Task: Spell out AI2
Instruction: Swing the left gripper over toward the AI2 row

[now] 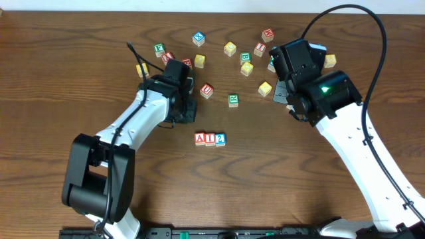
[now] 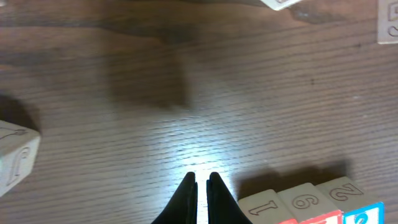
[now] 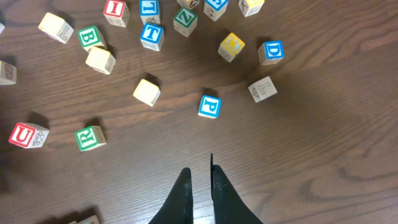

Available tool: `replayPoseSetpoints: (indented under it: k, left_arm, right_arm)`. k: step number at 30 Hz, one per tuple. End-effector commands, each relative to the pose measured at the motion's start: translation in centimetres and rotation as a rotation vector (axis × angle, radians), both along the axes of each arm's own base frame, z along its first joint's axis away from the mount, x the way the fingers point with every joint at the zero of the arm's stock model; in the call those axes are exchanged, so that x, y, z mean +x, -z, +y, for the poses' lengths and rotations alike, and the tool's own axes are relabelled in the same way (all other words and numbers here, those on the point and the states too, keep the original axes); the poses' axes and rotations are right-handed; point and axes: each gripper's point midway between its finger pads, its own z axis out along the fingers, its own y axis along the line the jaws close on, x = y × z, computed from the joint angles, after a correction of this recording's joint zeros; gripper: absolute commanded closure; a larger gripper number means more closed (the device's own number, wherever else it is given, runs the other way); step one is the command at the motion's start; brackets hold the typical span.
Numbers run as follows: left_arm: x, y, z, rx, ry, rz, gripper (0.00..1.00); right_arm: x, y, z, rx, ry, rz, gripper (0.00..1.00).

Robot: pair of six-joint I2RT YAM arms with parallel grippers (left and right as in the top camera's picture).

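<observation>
Three pale cubes stand touching in a row at mid-table: the red A (image 1: 200,139), the red I (image 1: 210,139) and the blue 2 (image 1: 220,139). They read AI2 from left to right. My left gripper (image 1: 188,113) is just behind and left of the row, shut with nothing in it. In the left wrist view the shut tips (image 2: 202,179) hang over bare wood, with the A cube (image 2: 267,208), the I cube (image 2: 308,200) and the 2 cube (image 2: 348,190) beside them at lower right. My right gripper (image 1: 282,93) is off to the back right, shut and empty (image 3: 199,169).
Several loose cubes lie scattered at the back of the table, among them a red U (image 1: 206,90), a green one (image 1: 234,100), a yellow one (image 1: 265,88) and a blue one (image 1: 198,38). The right wrist view shows a blue P (image 3: 209,106) ahead of the fingers.
</observation>
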Motion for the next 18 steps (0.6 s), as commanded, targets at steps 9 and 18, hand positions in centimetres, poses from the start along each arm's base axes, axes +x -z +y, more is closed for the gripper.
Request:
replayPoseSetpoints:
  k: [9,18]
  left_arm:
    - [-1.6,0.6,-2.7,0.029,0.064,0.010,0.92]
    - [-1.4,0.8,-2.4,0.053,0.046,0.004,0.93]
  right_arm:
    - [0.0,-1.1,-0.2,0.022,0.018,-0.033,0.94]
    - [0.0,-1.1,-0.2,0.022,0.018,-0.032,0.94]
